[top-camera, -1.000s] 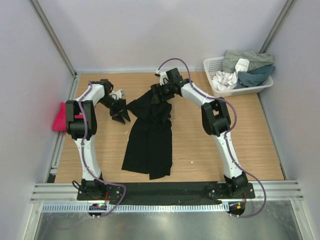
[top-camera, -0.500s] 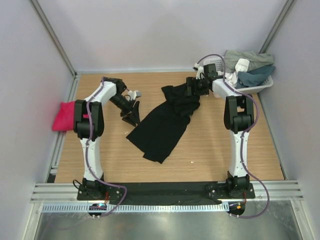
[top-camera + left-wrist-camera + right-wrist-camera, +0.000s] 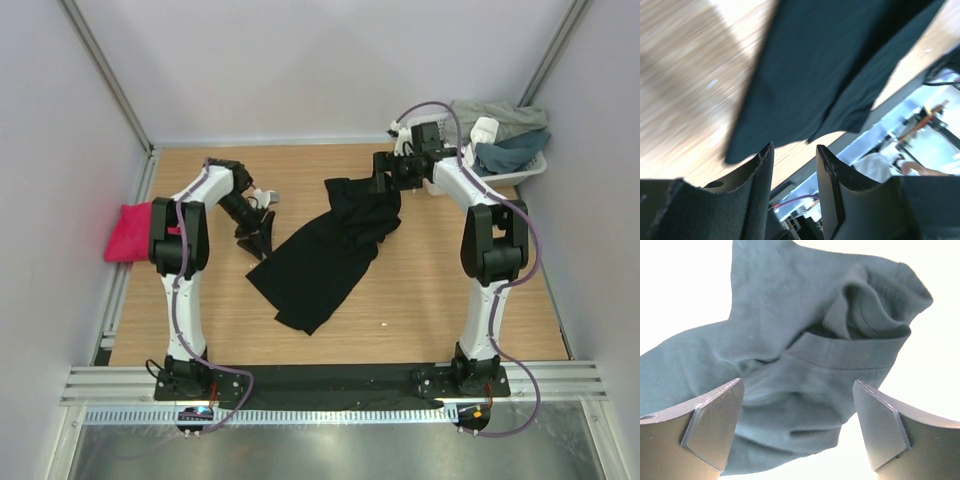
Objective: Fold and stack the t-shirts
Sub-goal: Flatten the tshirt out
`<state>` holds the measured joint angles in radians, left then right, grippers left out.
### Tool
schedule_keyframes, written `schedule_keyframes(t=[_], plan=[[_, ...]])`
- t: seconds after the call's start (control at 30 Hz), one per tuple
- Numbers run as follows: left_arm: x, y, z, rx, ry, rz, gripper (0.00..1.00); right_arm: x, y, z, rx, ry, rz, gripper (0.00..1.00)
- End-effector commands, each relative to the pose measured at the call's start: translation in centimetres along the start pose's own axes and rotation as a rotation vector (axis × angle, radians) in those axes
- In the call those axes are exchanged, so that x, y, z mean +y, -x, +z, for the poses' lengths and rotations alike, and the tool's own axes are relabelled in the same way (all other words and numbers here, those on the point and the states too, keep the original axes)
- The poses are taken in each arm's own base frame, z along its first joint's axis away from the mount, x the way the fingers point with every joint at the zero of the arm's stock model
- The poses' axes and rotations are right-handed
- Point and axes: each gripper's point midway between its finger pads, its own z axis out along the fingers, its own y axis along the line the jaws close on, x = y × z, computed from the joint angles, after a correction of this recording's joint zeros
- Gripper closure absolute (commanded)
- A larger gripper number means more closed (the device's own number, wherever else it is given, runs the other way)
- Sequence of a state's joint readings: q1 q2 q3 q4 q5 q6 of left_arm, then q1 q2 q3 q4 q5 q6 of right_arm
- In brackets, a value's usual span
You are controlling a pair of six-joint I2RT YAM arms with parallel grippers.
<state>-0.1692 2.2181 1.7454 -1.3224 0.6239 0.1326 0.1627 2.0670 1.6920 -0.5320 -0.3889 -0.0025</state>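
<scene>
Two t-shirts outside the basket: one large black cloth t-shirt (image 3: pixel 320 260) lay crumpled mid-counter (image 3: pixel 430 300), one bright pink cloth t-shirt (image 3: pixel 125 235) at its left edge, partly hidden behind the arm. Both grippers were released & empty: left gripper (image 3: pixel 794 147) w/ a narrow gap, right gripper (image 3: pixel 797 382) spread wide over the black one's bunched end.

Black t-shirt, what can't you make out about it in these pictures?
- Black t-shirt tags: too small in the top view, motion-blurred in the left wrist view.
- Its far end: top view, covered by the right end effector.
- Surroundings: right wrist view, overexposed to white.
</scene>
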Motion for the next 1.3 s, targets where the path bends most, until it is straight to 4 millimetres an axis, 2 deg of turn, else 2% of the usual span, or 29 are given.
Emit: schedule_keyframes(t=[0.0,0.1,0.17,0.23,0.27,0.3,0.47,0.5,0.53,0.7,0.83,1.27], plan=[[1.5,-2.5,-2.8,0.016,0.113,0.026,0.59,2.4,5.8,-4.5,-0.162,0.023,-0.076,0.04],[3.8,-3.4,-2.7,0.057,0.197,0.07,0.59,2.9,7.7,-5.1,-0.199,0.035,-0.1,0.04],[4.8,-3.7,-2.6,0.079,0.227,0.082,0.59,2.9,9.0,-4.7,-0.218,0.042,-0.1,0.04],[5.2,-3.7,-2.4,0.093,0.236,0.086,0.59,2.8,9.8,-4.3,-0.228,0.048,-0.1,0.04],[5.4,-3.7,-2.3,0.098,0.236,0.078,0.59,3.1,10.9,-4.5,-0.252,0.055,-0.091,0.04],[5.5,-3.8,-2.2,0.103,0.237,0.075,0.59,3.0,10.7,-3.4,-0.241,0.065,-0.083,0.04],[6.3,-4.7,-1.2,0.142,0.236,0.053,0.59,4.3,12.8,-1.7,-0.279,0.09,-0.118,0.04],[6.5,-4.9,-0.9,0.152,0.234,0.046,0.59,4.7,12.4,-0.3,-0.262,0.101,-0.121,0.04],[6.6,-5.1,-0.8,0.162,0.232,0.043,0.59,5.1,12.9,-0.2,-0.274,0.106,-0.131,0.04],[7.1,-5.7,0.5,0.202,0.207,0.023,0.61,7.5,12.6,1.9,-0.264,0.14,-0.155,0.04],[7.0,-5.3,1.0,0.208,0.18,0.011,0.61,8.4,12.2,2.8,-0.252,0.153,-0.166,0.04],[6.3,-2.7,1.4,0.167,0.125,-0.013,0.62,7.7,11.3,4.1,-0.228,0.135,-0.168,0.04]])
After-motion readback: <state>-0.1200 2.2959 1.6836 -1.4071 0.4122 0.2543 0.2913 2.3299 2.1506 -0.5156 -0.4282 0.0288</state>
